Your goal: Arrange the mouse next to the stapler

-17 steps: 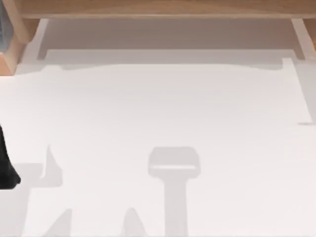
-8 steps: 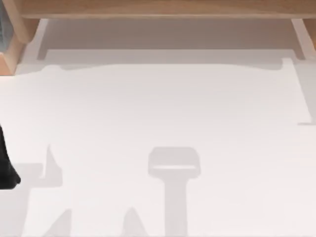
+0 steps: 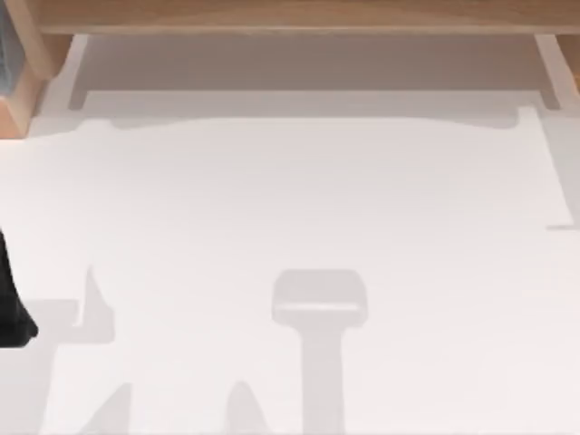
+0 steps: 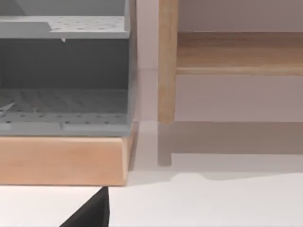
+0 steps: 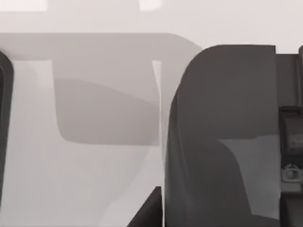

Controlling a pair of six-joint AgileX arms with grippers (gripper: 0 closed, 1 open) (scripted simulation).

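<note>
1. From above, you had a bare white surface (image 3: 290, 199) with a wooden shelf frame (image 3: 290, 16) along its far edge.
2. Your left arm (image 3: 9, 304) was a dark shape at the surface's left edge, about halfway to the near side. A grey shadow (image 3: 63, 322) lay on the white just beside it.
3. You could not tell whether the left pincer was spread or pressed together.
4. A blocky grey shadow with a stem (image 3: 319, 308) lay on the near middle of the surface.
5. In the left wrist view you faced a grey perforated rack (image 4: 64, 101) resting on a wooden base (image 4: 61, 161). A wooden post (image 4: 166, 61) stood just beside it, and a wooden shelf board (image 4: 239, 54) ran on from the post.
6. A black wedge (image 4: 92, 215) cut into that view at the near edge, over the white surface.
7. In the right wrist view a large dark grey rounded shape (image 5: 222, 142) stood close to the camera, over the pale surface with soft shadows on it.
8. You could not tell whether that shape was the mouse, the stapler or part of the arm, so where the mouse lay could not be told.
9. You could not tell the state of the right pincer either.
</note>
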